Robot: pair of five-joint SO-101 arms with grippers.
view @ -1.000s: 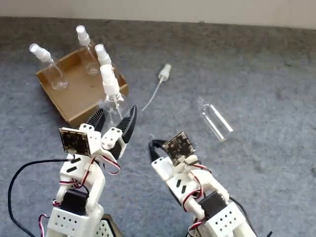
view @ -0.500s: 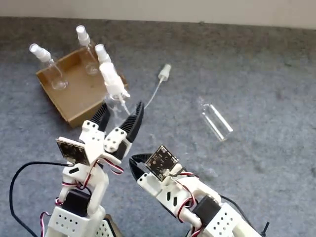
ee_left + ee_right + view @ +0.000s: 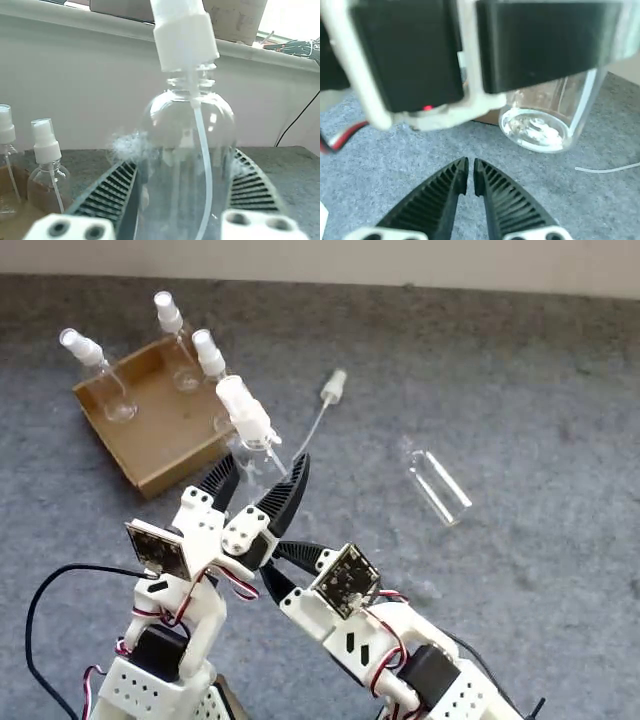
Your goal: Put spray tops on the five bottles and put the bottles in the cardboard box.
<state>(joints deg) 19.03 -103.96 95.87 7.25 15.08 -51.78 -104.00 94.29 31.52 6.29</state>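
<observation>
My left gripper [image 3: 262, 468] is shut on a clear bottle [image 3: 250, 435] with a white spray top [image 3: 243, 405], held upright just off the cardboard box's near right corner. In the left wrist view the bottle [image 3: 182, 145] stands between the ribbed fingers [image 3: 112, 192] with its tube inside. My right gripper [image 3: 270, 562] is shut and holds nothing, close under the left gripper; the right wrist view has its fingertips [image 3: 471, 167] below the bottle's base [image 3: 536, 125]. The cardboard box [image 3: 150, 430] holds three capped bottles [image 3: 207, 352]. A bare bottle [image 3: 438, 485] and a loose spray top [image 3: 331, 388] lie on the carpet.
Grey carpet [image 3: 520, 390] covers the table, with open room to the right and at the back. The left arm's housing [image 3: 420, 60] hangs right above my right gripper. A pale wall [image 3: 75, 75] runs behind the box.
My left gripper has carried the capped bottle to the right, away from the box's edge. The right arm has swung left until its gripper sits under the left gripper.
</observation>
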